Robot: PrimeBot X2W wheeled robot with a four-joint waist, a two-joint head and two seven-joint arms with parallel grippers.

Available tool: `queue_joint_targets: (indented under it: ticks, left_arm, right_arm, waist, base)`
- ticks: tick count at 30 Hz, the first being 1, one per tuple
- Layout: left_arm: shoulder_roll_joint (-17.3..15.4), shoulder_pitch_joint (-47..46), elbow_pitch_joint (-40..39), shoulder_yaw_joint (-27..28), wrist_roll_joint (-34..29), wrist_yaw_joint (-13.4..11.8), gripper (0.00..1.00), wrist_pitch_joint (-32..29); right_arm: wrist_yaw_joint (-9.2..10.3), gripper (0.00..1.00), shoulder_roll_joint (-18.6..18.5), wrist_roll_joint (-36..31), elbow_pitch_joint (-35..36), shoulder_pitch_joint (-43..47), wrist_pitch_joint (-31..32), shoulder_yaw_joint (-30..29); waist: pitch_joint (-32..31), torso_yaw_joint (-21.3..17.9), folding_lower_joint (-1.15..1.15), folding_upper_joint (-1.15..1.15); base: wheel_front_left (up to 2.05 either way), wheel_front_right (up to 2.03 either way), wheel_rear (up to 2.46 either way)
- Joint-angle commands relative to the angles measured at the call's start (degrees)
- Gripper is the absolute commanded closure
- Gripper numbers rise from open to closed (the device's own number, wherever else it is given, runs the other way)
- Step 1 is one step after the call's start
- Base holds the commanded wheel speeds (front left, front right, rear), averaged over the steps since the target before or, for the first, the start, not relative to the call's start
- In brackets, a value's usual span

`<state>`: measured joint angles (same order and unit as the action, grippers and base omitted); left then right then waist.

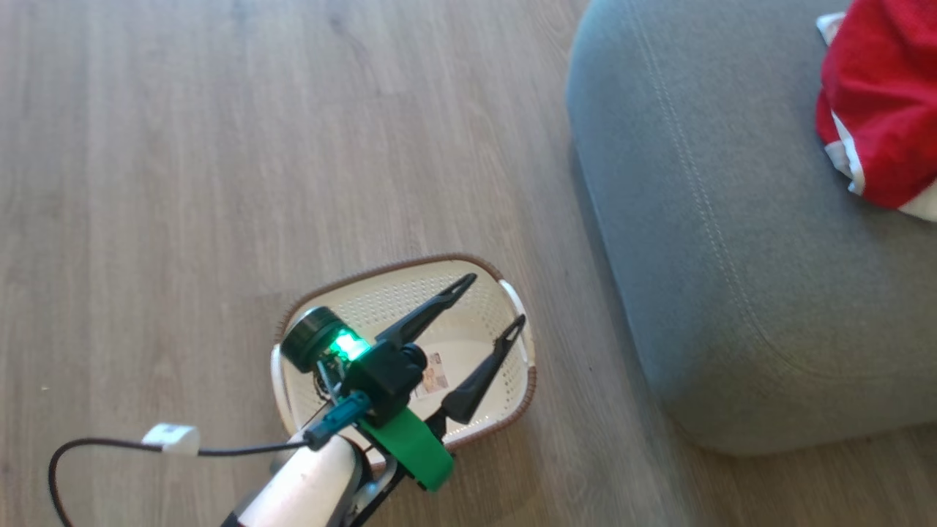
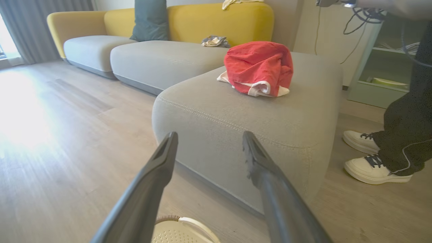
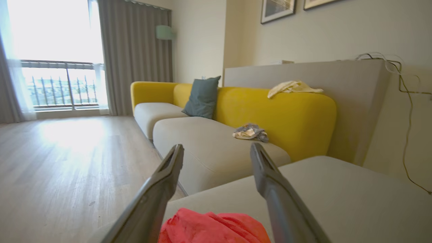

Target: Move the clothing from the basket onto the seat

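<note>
Left gripper [image 1: 498, 298]: jaws open, fingers spread above the basket [image 1: 381, 296]. Right gripper [image 3: 217, 146]: jaws open, positioned over the clothing [image 3: 216, 226]. The clothing lies bunched on the seat [image 1: 732, 256]. The basket stands on the floor [image 1: 219, 183], near the seat corner, apart from the clothing.

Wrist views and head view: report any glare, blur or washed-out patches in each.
Left wrist view: sunlight washes out the floor at left. Right wrist view: the window is blown out, and the clothing close below looks soft. Head view: evenly lit, the seat slightly smeared at its near edge.
</note>
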<state>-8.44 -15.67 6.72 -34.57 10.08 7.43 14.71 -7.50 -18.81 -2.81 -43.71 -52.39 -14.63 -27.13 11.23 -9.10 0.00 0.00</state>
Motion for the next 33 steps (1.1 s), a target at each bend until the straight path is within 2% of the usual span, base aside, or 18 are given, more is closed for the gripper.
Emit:
queue_joint_targets:
  ticks: [1,6,9,13,17,18,27,33]
  left_arm:
    - [0.46,-0.32,-1.85,3.26,-0.52,0.06,0.0,0.29]
    - [1.22,0.67,-2.01,6.92,-1.26,0.06,0.0,0.29]
    - [2.09,1.45,-2.2,10.36,-1.43,0.05,0.0,0.29]
    - [3.39,2.81,-2.19,16.36,-2.79,-1.21,0.0,0.29]
    - [4.59,3.91,-3.11,21.83,-3.29,-3.17,0.0,0.29]
    - [4.59,3.91,-3.11,21.83,-3.29,-3.17,0.0,0.29]
    - [5.5,7.26,-2.62,27.43,-4.01,-6.4,0.0,0.29]
    - [5.55,8.84,-2.06,28.38,-2.5,-10.36,0.0,0.29]
  right_arm:
    - [0.01,0.0,-0.71,3.8,5.46,2.02,-0.36,5.13]
    - [0.01,0.0,-2.47,15.79,17.54,11.4,-0.36,14.84]
    - [0.01,0.0,-2.51,19.98,24.28,16.51,-0.36,18.9]
    - [0.01,0.0,-2.3,21.81,31.37,22.52,-0.36,23.43]
    - [0.01,0.0,0.1,21.89,36.11,27.58,-0.37,25.5]
    - [0.01,0.0,0.1,21.89,36.11,27.58,-0.37,25.5]
    - [0.01,0.0,7.77,21.27,38.61,37.21,-0.37,26.72]
    - [0.01,0.0,12.62,19.62,36.6,43.8,-0.37,26.22]
  waist:
    - [-1.36,1.51,0.0,0.0]
    - [-2.84,4.16,0.0,0.0]
    - [-3.62,6.0,0.0,0.0]
    - [-4.39,8.53,0.0,0.0]
    - [-5.04,10.97,0.0,0.0]
    - [-5.04,10.97,0.0,0.0]
    - [-6.87,14.83,0.0,0.0]
    - [-7.46,15.92,0.0,0.0]
  base:
    - [0.0,0.0,0.0]
    - [0.0,0.0,0.0]
    - [0.0,0.0,0.0]
    - [0.0,0.0,0.0]
    - [0.0,0.0,0.0]
    - [0.0,0.0,0.0]
    - [0.0,0.0,0.0]
    - [0.0,0.0,0.0]
